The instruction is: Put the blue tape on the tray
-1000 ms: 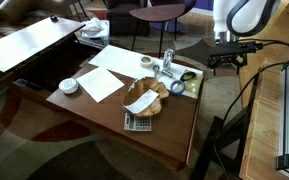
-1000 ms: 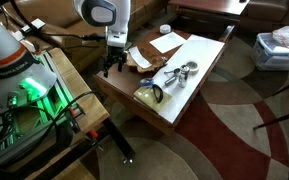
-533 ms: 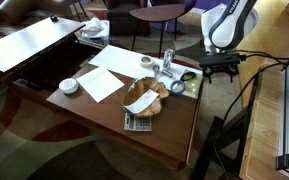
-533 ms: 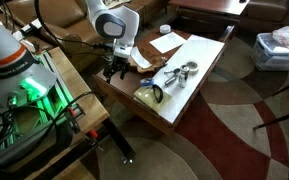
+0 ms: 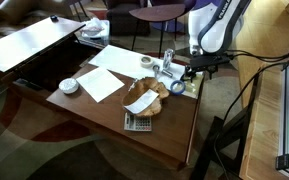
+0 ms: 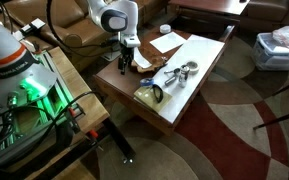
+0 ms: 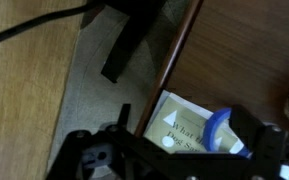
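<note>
**Arm poised at the counter's edge, blue tape not yet taken**

The counter point(image 5: 104, 118) is a low brown one and carries everything the task needs, so the work is a short move across its top. The arm point(image 5: 210, 26) leans in from the side where the tape lies, probably so it can come straight down on the roll without reaching over the clutter.

The tray point(image 5: 157, 106) sits near the middle of the counter with a white sheet across part of it. Its bare brown rim faces the arm, and that looks like the easiest place to set the roll down.

The jaws hang over the counter's edge. In the wrist view they are spread wide with nothing between them, and the floor is on one side and the wood on the other.

A pale green card point(image 7: 179, 122) lies by that edge. The blue tape point(image 7: 213, 126) rests flat on it, also seen in an exterior view point(image 5: 176, 88), near the tray but not in it. Because it lies flat, its ring can be gripped from above. I judge the arm is lining up for the grasp.
</note>
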Controlling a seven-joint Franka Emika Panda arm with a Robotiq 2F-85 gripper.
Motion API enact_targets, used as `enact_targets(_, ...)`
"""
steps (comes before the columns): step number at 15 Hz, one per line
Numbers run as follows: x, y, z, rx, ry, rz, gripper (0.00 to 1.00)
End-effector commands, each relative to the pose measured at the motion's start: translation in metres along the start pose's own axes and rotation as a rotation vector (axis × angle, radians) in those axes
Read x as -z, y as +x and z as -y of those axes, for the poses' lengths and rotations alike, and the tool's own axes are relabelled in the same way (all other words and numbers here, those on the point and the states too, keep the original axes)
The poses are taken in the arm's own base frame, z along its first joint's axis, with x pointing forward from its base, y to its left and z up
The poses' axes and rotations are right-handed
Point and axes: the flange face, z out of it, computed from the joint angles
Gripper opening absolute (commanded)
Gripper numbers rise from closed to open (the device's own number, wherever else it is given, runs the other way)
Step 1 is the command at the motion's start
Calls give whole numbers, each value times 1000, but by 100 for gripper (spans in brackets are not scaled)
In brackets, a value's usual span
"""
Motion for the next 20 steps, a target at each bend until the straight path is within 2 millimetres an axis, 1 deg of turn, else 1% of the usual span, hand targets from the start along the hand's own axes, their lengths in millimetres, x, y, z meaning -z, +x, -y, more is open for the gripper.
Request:
enact_targets(1, -29, 20, 43, 90, -86, -102, 100)
enact_targets(4, -64, 37, 65, 93, -163, -139, 100)
enact_targets(7, -97, 55, 78, 56, -203, -163, 100)
enact_targets(8, -105, 60, 79, 28, -193, -117, 100)
enact_targets(9, -84, 47, 70, 64, -176, -136, 100)
enact_targets(10, -94, 52, 72, 57, -185, -133, 100)
enact_targets(12, -104, 58, 75, 50, -190, -133, 100)
enact_targets(17, -101, 65, 82, 7, -140, -187, 100)
enact_targets(18, -102, 67, 82, 1, -141, -192, 89)
enact_targets(19, -104, 68, 82, 1, -141, -188, 72)
enact_targets(20, -107, 70, 82, -1, -145, -184, 66)
